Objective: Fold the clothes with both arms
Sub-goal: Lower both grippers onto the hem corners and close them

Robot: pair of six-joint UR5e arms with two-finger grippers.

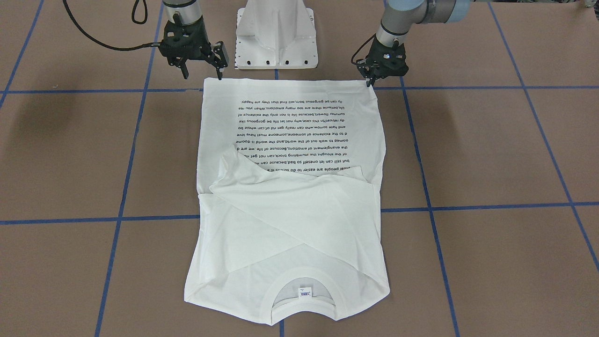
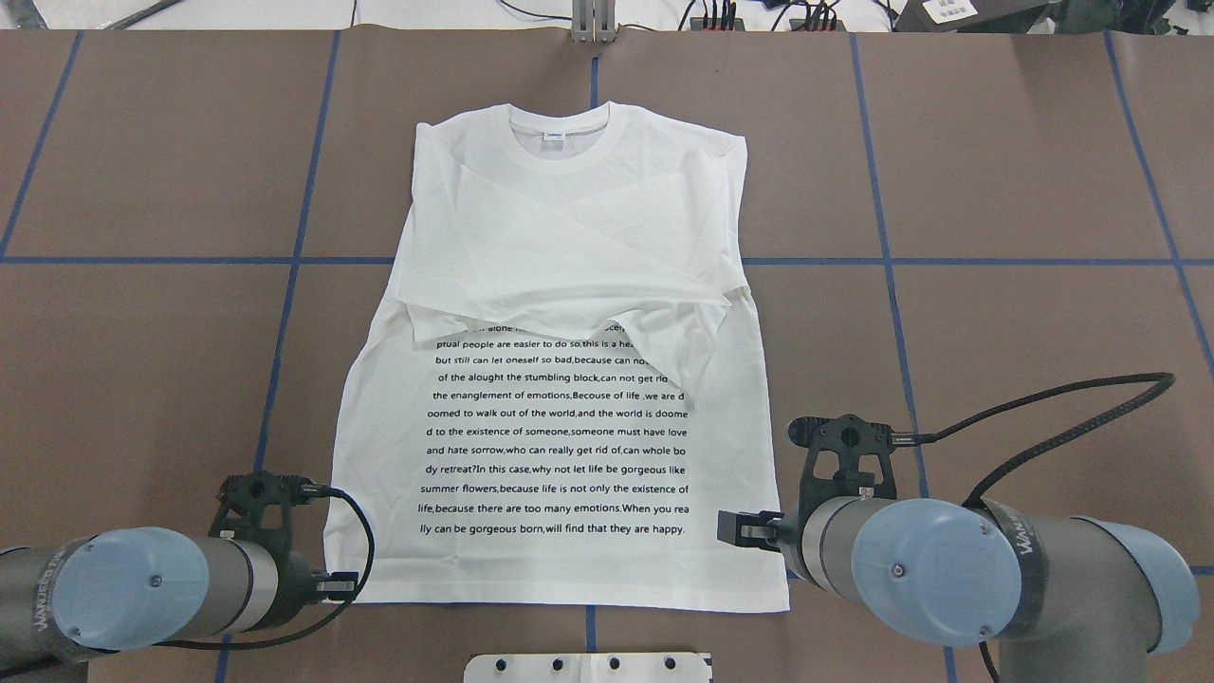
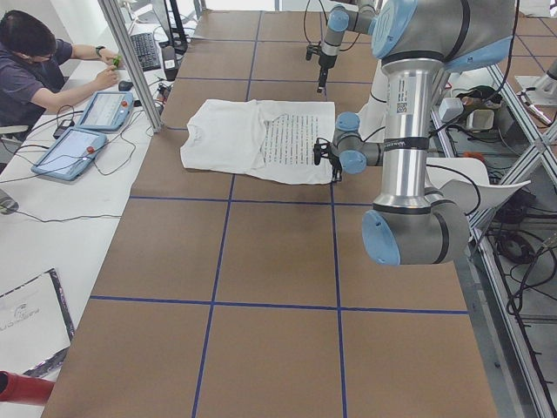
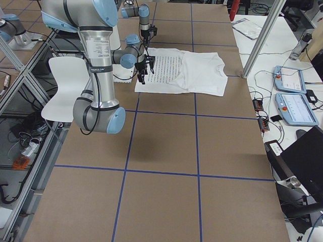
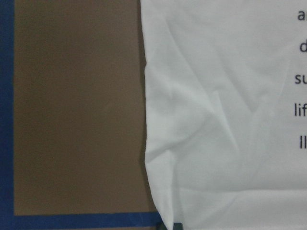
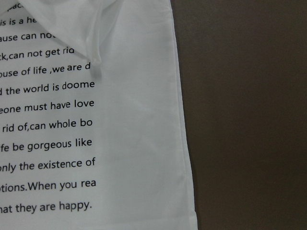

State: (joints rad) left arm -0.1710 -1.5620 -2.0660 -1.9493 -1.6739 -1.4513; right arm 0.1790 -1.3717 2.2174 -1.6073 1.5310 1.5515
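Hem fold in hand. T-shirt lies flat ahead of both grippers, sleeves crossed, hem corners just beneath them. Right gripper released; left gripper closed on its hem corner. Next move calls for pinching the other corner evenly.

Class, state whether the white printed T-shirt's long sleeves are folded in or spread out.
Folded in: both sleeves lie crossed on the chest of the white printed T-shirt, covering its top text lines.
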